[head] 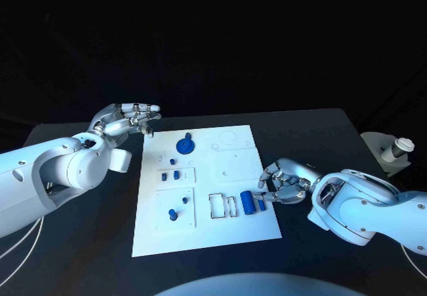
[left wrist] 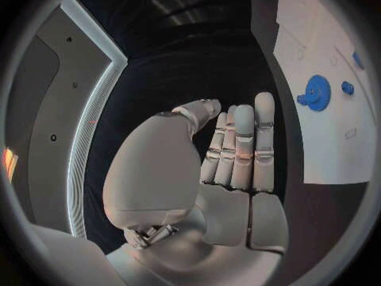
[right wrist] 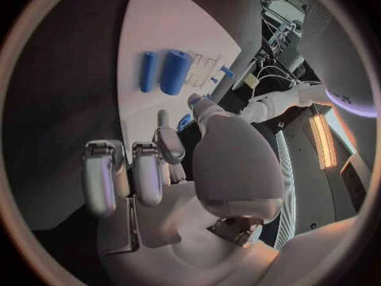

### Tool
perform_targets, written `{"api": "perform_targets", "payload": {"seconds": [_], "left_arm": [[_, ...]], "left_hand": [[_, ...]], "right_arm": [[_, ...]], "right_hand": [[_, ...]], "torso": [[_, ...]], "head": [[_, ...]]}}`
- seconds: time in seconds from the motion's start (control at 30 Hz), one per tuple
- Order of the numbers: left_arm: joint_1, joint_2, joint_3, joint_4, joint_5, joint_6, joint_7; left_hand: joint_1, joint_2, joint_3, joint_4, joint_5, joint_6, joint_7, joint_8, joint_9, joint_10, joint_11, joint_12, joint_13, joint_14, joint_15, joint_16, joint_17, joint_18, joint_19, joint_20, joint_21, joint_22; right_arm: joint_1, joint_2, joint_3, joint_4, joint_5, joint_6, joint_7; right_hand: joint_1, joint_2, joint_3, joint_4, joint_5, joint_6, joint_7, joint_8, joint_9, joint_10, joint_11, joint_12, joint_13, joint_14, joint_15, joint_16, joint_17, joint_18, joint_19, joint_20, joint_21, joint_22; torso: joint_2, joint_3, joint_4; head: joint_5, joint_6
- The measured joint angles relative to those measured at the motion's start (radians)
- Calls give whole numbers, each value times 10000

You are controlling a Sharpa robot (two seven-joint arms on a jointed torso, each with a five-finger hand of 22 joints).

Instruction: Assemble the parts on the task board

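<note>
Nearest me, two blue cylinders (head: 252,201) lie lengthwise near-to-far, just left of my empty, curled right robot hand (head: 283,182).

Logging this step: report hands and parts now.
Left hand open, off the task board corner. Right hand empty, fingers curled, beside two blue cylinders. Blue gear untouched. Nothing blocking.

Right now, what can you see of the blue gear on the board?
The blue gear is a round toothed wheel, plastic by its look, with a hub in its middle. It lies flat on the far left part of the white board, a small blue piece just beyond it. Nothing touches it; the left hand is off the board's corner.
</note>
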Motion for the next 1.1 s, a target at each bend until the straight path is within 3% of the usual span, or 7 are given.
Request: {"api": "perform_targets", "payload": {"seconds": [0.27,0.53,0.77,1.1], "left_arm": [[-3,-49,-4,26,12,8,2],[-3,-74,-4,22,18,12,2],[-3,-84,-5,18,21,19,-2],[-3,-95,-5,27,24,44,-14]], "left_hand": [[0,0,0,0,0,0,0,0,0,0,0,42,0,0,0,0,1,0,0,0,-41,-7],[0,0,0,0,0,1,0,0,1,1,0,42,6,0,0,0,1,-1,0,0,-41,-9],[0,0,0,0,0,-33,-34,0,1,-2,-3,42,7,0,0,0,2,0,0,0,-40,-9],[0,0,0,0,0,-34,-34,0,2,-73,1,70,17,0,0,0,2,0,0,0,-40,-17]], "right_arm": [[-325,361,-7,-87,-689,-15,-498],[-405,551,-7,-111,-1112,-17,-698],[-503,739,-5,-205,-1377,24,-819],[-666,1147,-5,-407,-1747,177,-1035]], "right_hand": [[55,54,-337,337,0,-97,25,82,49,0,0,0,36,0,0,0,-1,0,0,1,0,-1],[58,57,-522,425,41,-97,25,123,74,-1,0,34,195,0,0,-1,-2,0,0,1,53,-2],[-135,322,-1060,442,287,-24,-47,278,130,134,-45,272,498,0,1,42,-3,1,0,1,94,-3],[-289,475,-1548,449,583,72,-143,389,169,170,-80,272,581,0,1,42,-4,1,-1,1,137,-4]], "torso": [[0,-6,4],[-5,-12,0],[-5,-12,-5],[-5,-14,-4]], "head": [[66,-37],[139,-56],[179,-67],[247,-65]]}}
